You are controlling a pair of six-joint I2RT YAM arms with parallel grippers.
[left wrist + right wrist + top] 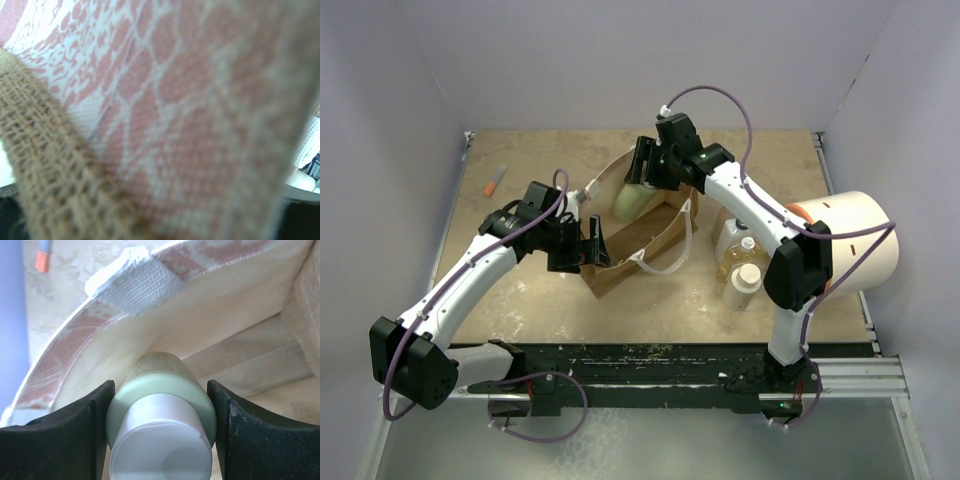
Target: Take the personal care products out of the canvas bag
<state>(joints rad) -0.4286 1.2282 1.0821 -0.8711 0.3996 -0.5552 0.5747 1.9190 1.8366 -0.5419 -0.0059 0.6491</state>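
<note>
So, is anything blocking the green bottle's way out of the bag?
Nothing visible blocks it. The right tool grips the green bottle at the open mouth of the canvas bag; only its far wall curves close beside it; the left tool is open at the rim.

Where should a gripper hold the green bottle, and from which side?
Grip the round green bottle just under its white cap, coming through the open mouth of the bag: the cap faces that opening, and the right gripper clamps it there.
</note>
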